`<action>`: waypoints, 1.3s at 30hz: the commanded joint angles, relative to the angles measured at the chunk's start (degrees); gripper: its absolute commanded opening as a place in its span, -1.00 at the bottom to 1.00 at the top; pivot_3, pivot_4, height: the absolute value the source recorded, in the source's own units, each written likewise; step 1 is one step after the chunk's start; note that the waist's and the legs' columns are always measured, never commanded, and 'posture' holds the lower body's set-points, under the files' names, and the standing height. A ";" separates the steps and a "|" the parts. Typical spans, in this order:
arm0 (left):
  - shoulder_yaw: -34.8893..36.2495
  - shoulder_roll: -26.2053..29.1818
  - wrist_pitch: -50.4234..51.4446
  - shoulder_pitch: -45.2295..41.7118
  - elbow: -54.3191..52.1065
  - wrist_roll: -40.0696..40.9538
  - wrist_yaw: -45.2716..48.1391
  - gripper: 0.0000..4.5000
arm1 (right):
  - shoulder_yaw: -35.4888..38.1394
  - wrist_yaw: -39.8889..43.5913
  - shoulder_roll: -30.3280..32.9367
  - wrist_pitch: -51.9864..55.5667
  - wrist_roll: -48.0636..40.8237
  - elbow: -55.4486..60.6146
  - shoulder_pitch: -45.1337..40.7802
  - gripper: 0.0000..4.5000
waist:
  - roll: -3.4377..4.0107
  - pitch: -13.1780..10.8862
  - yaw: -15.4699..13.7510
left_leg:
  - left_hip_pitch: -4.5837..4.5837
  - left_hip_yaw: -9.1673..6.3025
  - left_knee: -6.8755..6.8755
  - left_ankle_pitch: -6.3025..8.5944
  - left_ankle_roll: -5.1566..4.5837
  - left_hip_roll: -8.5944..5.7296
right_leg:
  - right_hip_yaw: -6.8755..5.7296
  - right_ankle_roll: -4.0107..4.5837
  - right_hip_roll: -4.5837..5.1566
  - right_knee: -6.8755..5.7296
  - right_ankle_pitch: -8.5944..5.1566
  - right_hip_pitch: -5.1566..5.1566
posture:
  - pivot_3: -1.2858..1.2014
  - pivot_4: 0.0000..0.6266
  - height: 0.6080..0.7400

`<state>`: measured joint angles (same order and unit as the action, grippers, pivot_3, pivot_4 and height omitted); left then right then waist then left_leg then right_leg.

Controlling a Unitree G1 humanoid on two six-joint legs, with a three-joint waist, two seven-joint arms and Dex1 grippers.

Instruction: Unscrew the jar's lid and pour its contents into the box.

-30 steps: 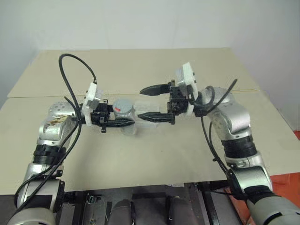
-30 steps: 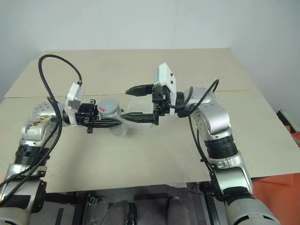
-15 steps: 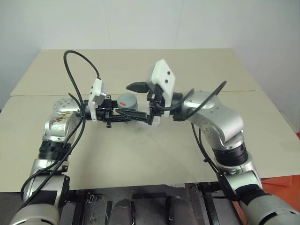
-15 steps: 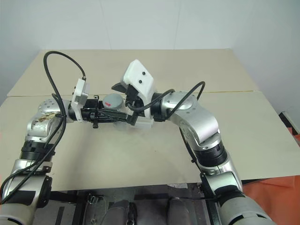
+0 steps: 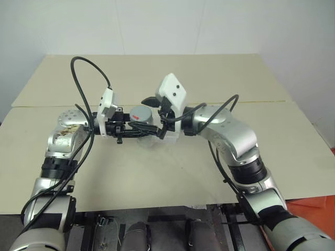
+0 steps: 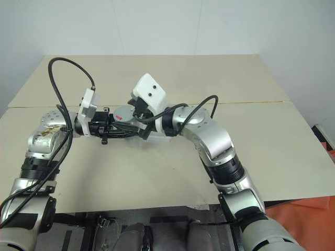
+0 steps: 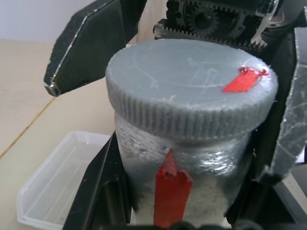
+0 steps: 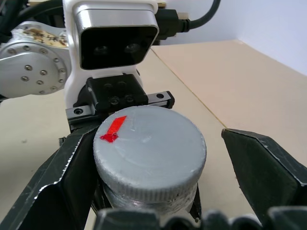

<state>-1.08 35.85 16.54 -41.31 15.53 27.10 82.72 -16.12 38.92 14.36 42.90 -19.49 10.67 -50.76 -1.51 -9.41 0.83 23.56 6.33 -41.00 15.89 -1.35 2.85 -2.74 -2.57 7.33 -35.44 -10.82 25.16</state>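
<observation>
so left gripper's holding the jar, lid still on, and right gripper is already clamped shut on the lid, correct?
Not quite. The right gripper is not clamped: in the right wrist view its fingers stand open on either side of the lid, with a clear gap on one side. The rest holds: the left gripper is shut on the jar, and the lid is still on.

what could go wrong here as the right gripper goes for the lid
1. The right gripper straddles the lid with jaws open, one finger closer than the other; closing off-centre could shove the jar sideways in the left gripper.
2. The left gripper clamps only the jar's body, so twisting may spin the whole jar.
3. The box sits low beside the jar; a dropped jar could knock it.
</observation>
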 commanded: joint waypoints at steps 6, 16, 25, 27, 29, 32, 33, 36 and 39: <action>1.71 1.65 -0.11 1.04 -2.79 1.30 1.43 -0.13 | 5.86 4.03 4.73 -4.19 -2.31 -0.03 -0.15 0.98 | 0.00 0.00 0.03 | -0.01 0.00 0.00 0.00 -0.01 0.00 | 0.00 0.00 0.00 0.00 0.00 0.00 | 0.03 -0.52 1.00; 2.03 2.14 0.47 2.04 -4.50 1.75 1.52 -0.13 | 7.51 3.57 7.09 -6.02 -2.71 -3.97 0.40 0.98 | 0.00 0.00 0.04 | -0.01 0.00 0.01 0.00 -0.01 0.00 | 0.00 0.00 0.00 0.00 0.00 0.00 | 0.03 -0.52 1.00; 2.41 2.45 1.00 2.19 -5.03 1.60 2.04 -0.13 | 9.11 3.76 8.27 -8.23 -2.08 -8.15 1.21 0.98 | 0.00 0.00 -0.26 | 0.03 0.01 0.00 0.01 -0.02 0.00 | -0.02 0.00 0.00 0.08 0.00 -0.02 | 0.03 -0.52 1.00; 2.51 2.52 0.99 2.10 -4.82 1.43 2.32 -0.13 | 9.88 5.34 9.29 -8.41 -2.72 -7.20 2.14 0.98 | 0.00 0.00 -0.09 | 0.04 0.00 0.05 0.00 -0.01 0.01 | -0.02 0.00 0.00 0.07 0.00 0.02 | 0.03 -0.52 1.00; 2.48 2.54 0.89 1.90 -4.44 1.19 2.42 -0.13 | 10.61 7.04 10.20 -8.52 -3.70 -5.94 2.92 0.98 | 0.00 0.00 0.05 | 0.04 0.00 0.04 0.00 -0.01 0.01 | -0.02 0.00 0.00 0.07 0.00 0.02 | 0.03 -0.52 1.00; 2.36 2.35 0.70 1.33 -3.73 0.86 2.41 -0.13 | 11.21 9.71 10.74 -8.49 -5.84 -2.97 3.69 0.98 | 0.00 0.00 0.10 | 0.03 0.01 0.04 0.01 -0.02 0.01 | -0.01 0.00 0.00 0.07 0.00 0.01 | 0.03 -0.52 1.00; 2.28 2.20 0.59 1.08 -3.46 0.72 2.35 -0.13 | 11.24 10.44 10.59 -8.27 -6.84 -1.49 3.84 0.98 | 0.00 0.00 0.11 | 0.02 0.00 0.04 0.00 -0.02 0.01 | -0.01 0.00 0.00 0.06 0.00 0.02 | 0.03 -0.52 1.00; 2.00 1.66 0.25 0.25 -2.53 0.25 2.19 -0.13 | 10.76 11.49 9.52 -7.51 -9.09 2.38 3.47 0.98 | 0.00 0.00 0.04 | 0.02 0.00 0.04 0.01 -0.02 0.01 | -0.01 0.00 0.00 0.06 0.00 0.01 | 0.03 -0.52 1.00; 1.65 1.03 -0.20 -0.64 -1.19 -0.20 2.09 -0.13 | 9.70 11.21 8.24 -6.93 -9.55 4.36 2.30 0.98 | 0.00 0.00 -0.03 | 0.02 0.00 0.02 0.01 -0.02 0.00 | -0.01 0.00 0.00 0.06 0.00 -0.01 | 0.03 -0.52 1.00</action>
<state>0.44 36.99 17.35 -40.43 14.10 27.02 84.74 -6.75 50.09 22.88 36.36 -27.87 12.22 -46.61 -1.51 -9.42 0.80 23.58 6.33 -40.99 15.90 -1.37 2.86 -2.75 -2.57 7.33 -35.39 -10.82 25.15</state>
